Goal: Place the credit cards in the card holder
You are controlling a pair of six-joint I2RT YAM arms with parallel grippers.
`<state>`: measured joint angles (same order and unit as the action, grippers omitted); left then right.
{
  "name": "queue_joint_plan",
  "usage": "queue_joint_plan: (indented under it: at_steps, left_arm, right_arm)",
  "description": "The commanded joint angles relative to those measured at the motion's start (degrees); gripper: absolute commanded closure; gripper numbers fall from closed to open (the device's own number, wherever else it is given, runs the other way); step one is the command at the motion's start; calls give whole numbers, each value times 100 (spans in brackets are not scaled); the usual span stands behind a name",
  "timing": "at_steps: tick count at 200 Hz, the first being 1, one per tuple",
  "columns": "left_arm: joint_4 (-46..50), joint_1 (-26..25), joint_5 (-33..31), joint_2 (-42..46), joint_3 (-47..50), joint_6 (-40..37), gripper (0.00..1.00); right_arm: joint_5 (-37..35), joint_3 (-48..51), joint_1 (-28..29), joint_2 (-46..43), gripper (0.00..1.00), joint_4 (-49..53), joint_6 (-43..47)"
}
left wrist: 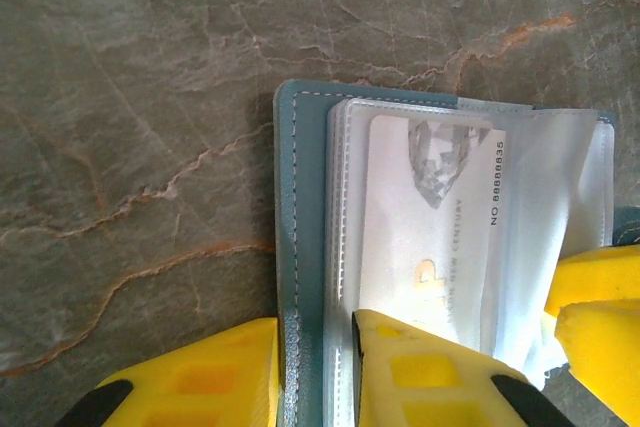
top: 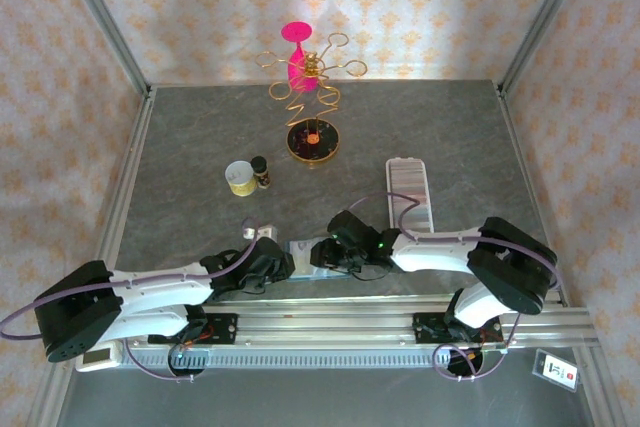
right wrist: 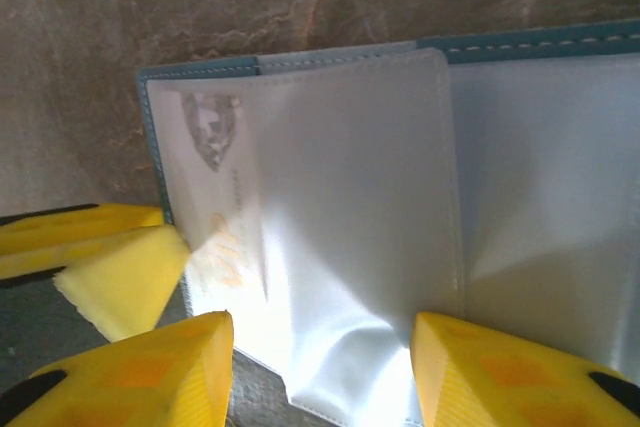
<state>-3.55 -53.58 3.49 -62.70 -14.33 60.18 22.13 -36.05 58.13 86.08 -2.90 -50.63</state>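
The card holder, a teal wallet (left wrist: 300,197), lies open on the table near its front edge, its clear sleeves (right wrist: 350,197) spread out. A whitish card (left wrist: 430,227) with gold lettering sits inside one sleeve. My left gripper (left wrist: 315,332) is closing on the wallet's stitched teal edge. My right gripper (right wrist: 320,347) is open, its fingers wide apart on either side of a loose clear sleeve. Both grippers meet over the wallet (top: 303,245) in the top view. A long whitish ridged tray lies further back on the right. A dark card is out of view.
A gold wire stand with a pink piece (top: 310,97) stands at the back centre. A yellowish cup (top: 239,178) and a small dark bottle (top: 261,172) sit left of centre. A small white object (top: 258,232) lies by the left gripper (top: 285,252). Metal rails line the near edge.
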Motion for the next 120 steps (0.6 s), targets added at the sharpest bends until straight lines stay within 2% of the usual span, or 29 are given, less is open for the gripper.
queue_joint_plan:
  at_steps: [1,36,50,69,120]
  left_arm:
    - [65,21,57,33,173,73,79]
    - [83,19,29,149,228,107,82]
    - [32,17,29,185,278,153,89]
    - [-155,20,81,223,366,204,93]
    - [-231,23,113,229,435,231,95]
  right_arm:
    - [10,-25,65,108,50,-323,-243]
    - [89,52,67,138,50,-843,-508]
    - [147,69,71,199,50,-1055,-606]
    - [139,44,93,242,50,-1250,-684]
    - [176,-86,211,395,50,-1715,-870]
